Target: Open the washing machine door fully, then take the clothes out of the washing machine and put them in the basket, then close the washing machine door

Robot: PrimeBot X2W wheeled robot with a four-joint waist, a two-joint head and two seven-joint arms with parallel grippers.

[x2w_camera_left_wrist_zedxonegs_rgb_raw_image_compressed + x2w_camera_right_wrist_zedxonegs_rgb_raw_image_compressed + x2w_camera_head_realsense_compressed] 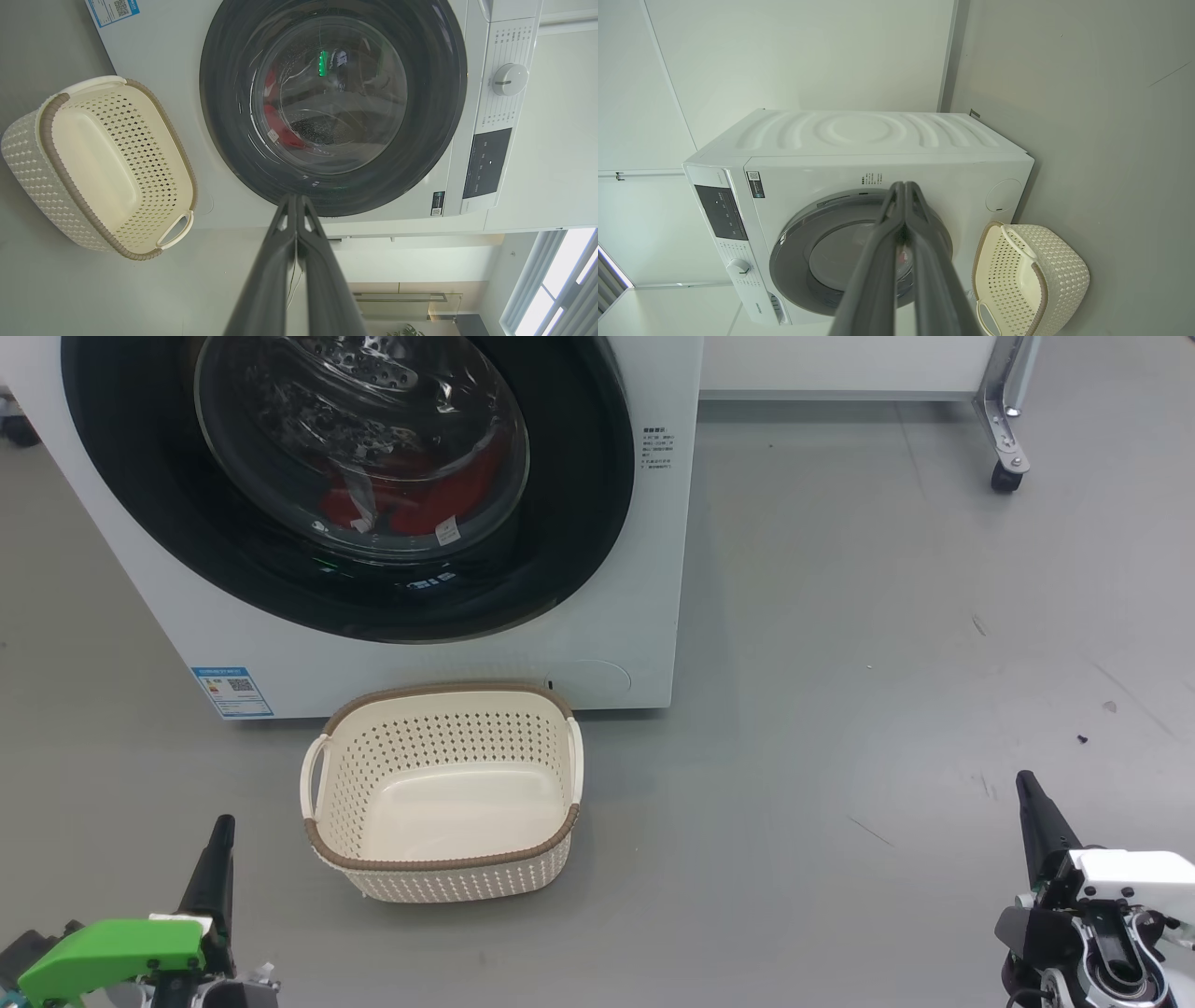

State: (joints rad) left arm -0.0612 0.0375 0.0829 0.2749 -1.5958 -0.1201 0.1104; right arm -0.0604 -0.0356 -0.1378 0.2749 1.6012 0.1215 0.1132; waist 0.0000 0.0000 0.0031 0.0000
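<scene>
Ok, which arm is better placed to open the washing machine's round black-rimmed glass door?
Probably left. The shut left pincer sits straight in front of the closed round black-rimmed glass door. The shut right pincer hangs well past the right edge of the big white washing machine. Handle side unclear.

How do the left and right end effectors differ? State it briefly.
The left end effector has a green housing; the right end effector has a white housing. The left sits near the basket; the right stands well away from it. Both are shut and point toward the washing machine.
</scene>
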